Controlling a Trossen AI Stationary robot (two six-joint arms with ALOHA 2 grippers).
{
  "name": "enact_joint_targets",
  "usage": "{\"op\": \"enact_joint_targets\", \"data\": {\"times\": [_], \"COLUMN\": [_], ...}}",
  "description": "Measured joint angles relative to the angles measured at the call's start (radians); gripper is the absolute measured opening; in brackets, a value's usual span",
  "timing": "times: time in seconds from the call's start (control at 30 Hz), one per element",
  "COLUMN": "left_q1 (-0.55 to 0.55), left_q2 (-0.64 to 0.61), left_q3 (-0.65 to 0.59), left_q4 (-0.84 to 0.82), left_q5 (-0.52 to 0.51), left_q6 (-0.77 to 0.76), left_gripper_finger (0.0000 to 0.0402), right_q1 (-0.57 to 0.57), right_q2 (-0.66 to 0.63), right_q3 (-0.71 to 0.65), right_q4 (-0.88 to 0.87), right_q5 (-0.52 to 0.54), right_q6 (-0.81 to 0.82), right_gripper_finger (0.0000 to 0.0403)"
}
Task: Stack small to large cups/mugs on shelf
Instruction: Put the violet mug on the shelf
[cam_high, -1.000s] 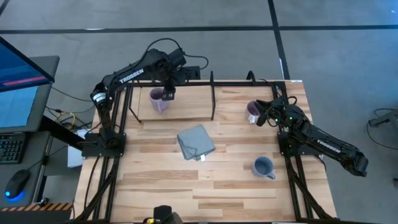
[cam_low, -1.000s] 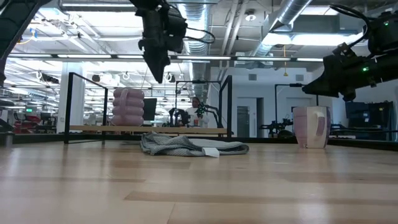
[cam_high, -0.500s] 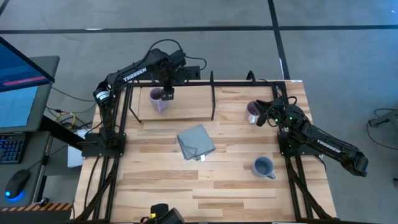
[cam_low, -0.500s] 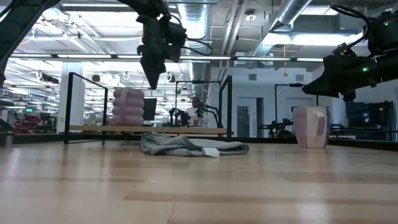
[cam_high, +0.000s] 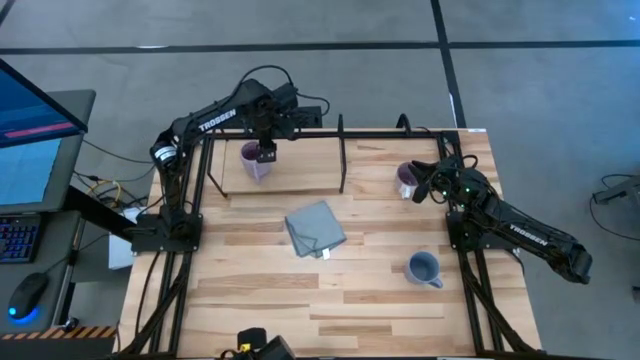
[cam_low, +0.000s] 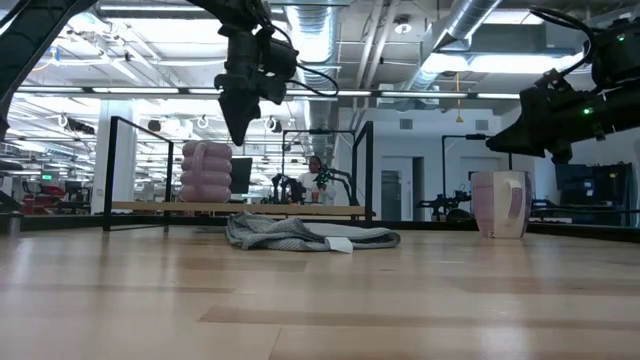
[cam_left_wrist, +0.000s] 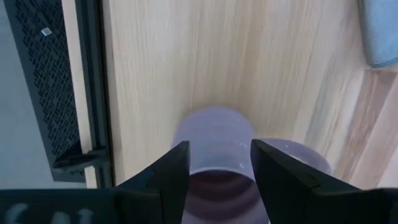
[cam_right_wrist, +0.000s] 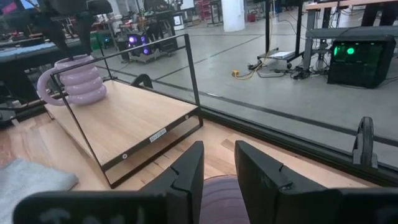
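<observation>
Left gripper (cam_left_wrist: 214, 165) hangs with its dark fingers spread, nothing pinched, right above the ribbed light purple mug (cam_high: 254, 160), which stands on the pale wood shelf (cam_high: 300, 170) at ten o'clock on the table (cam_high: 330, 300). Right gripper (cam_right_wrist: 217, 165), jaws parted and empty, hovers over the smooth darker purple mug (cam_high: 408, 180) at two o'clock. The rounded blue-grey mug (cam_high: 424, 268) sits at four o'clock; a crumpled grey cloth (cam_high: 315, 229) lies at centre.
</observation>
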Motion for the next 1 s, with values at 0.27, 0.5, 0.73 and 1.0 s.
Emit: {"op": "enact_joint_targets", "data": {"times": [0.27,0.5,0.73,1.0], "left_q1": [-0.003,-0.003,0.001,0.008], "left_q2": [0.0,0.006,0.066,0.067], "left_q3": [0.0,0.0,0.0,0.0], "left_q4": [0.057,0.083,0.078,0.086], "left_q5": [0.075,0.07,0.019,0.038], "left_q6": [0.005,0.013,0.058,0.037], "left_gripper_finger": [0.0162,0.0162,0.0162,0.0162], "right_q1": [0.0,0.0,0.0,0.0], "right_q2": [0.0,0.0,0.0,0.0], "right_q3": [0.0,0.0,0.0,0.0], "right_q4": [0.0,0.0,0.0,0.0], "right_q5": [0.0,0.0,0.0,0.0], "right_q6": [0.0,0.0,0.005,0.008], "right_gripper_finger": [0.0114,0.0114,0.0114,0.0114]}}
